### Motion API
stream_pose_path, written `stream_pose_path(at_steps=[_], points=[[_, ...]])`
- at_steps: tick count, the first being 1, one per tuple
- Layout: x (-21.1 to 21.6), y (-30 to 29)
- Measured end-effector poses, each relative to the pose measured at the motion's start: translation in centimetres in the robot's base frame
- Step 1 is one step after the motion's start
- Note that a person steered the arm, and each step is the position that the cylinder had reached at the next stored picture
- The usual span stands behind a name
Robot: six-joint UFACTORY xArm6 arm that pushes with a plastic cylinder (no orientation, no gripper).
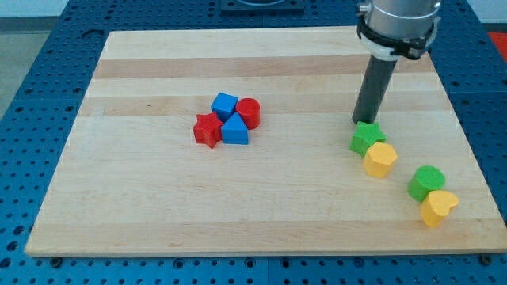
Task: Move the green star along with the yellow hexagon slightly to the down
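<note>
Two small blocks, green star and yellow hexagon, touch at the board's right. No gripper here, so nothing's grasped; our tip sits at the star's 11 o'clock. They look light, rigid, slidey, so we'd push the star's top edge.

Left of our tip we see clustered plastic blocks: red star, blue cube, red cylinder, blue triangle; lower right, touching, green cylinder and yellow heart.
</note>
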State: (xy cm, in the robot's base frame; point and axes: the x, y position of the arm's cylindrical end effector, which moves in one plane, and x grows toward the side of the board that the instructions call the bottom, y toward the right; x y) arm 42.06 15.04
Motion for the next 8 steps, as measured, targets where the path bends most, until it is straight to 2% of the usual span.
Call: stream_pose_path(at_steps=[1, 3, 5, 8], points=[[-0.7, -1.9], [1.9, -4.0], [3.3, -2.8], [0.8, -0.5]])
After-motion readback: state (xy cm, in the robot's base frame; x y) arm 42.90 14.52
